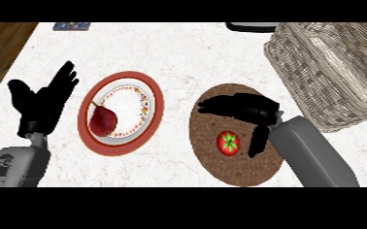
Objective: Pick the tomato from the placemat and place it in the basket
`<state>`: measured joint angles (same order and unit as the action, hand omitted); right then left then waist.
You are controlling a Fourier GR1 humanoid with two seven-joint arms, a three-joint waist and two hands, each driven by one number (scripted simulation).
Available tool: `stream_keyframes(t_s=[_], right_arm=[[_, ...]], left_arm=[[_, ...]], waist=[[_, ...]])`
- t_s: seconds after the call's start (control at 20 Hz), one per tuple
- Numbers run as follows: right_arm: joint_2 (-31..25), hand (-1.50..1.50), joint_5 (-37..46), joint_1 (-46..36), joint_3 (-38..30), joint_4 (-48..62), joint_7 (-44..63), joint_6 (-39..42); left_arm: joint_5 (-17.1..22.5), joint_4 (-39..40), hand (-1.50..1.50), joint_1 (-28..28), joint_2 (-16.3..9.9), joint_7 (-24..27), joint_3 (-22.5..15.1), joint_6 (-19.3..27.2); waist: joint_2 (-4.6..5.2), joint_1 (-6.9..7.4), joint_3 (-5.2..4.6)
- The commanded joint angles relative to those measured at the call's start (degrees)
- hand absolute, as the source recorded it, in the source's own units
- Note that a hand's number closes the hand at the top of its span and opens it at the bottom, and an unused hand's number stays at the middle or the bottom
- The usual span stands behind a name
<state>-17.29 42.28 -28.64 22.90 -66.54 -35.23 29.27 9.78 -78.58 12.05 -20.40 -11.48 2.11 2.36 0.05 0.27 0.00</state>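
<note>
Right hand (pixel 240 107) hangs over the brown placemat (pixel 237 167), fingers stretched out and holding nothing, thumb pointing down just right of the tomato (pixel 228 142). By my reading, this is the reach before the grasp; next the fingers must close round the tomato, then carry it to the wicker basket (pixel 323 68), up and right of the placemat. Red, round, green-stemmed, the tomato sits on the placemat. Left hand (pixel 43 99) rests open, far left of it.

left hand (pixel 39 99): black, grey forearm | right hand (pixel 243 107): black, grey forearm

counter (pixel 201 53): white marble | on it: placemat (pixel 215 160), plate (pixel 154 89), basket (pixel 323 63)
</note>
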Motion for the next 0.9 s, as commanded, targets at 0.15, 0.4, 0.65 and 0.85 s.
stream_keyframes(t_s=[0.15, 0.4, 0.65, 0.85], right_arm=[[-5.24, -1.50, -0.75, 1.90, 0.24, -0.01, -10.48, 3.12], [-2.01, -1.50, 3.72, 0.76, 1.33, 3.60, -9.14, -1.77], [-1.88, -1.50, 7.44, 5.33, 1.54, 2.95, -9.44, -7.04], [1.18, -1.50, 10.20, 5.06, 2.23, 3.18, -7.61, -6.43]], left_arm=[[0.51, 3.50, 0.00, 0.18, -1.03, 2.04, 3.00, -3.11], [-0.44, 0.83, 0.00, 1.95, 0.44, -1.24, 3.50, -2.25], [-2.68, -1.72, 0.00, -0.34, 2.87, -1.50, 2.09, -2.04], [-3.64, 1.21, 0.00, 2.51, 2.80, -1.08, 3.89, -2.27]], waist=[[0.02, -0.26, -0.01], [0.01, -0.03, 0.01], [-0.01, -0.07, 0.01], [0.00, -0.18, 0.00]])
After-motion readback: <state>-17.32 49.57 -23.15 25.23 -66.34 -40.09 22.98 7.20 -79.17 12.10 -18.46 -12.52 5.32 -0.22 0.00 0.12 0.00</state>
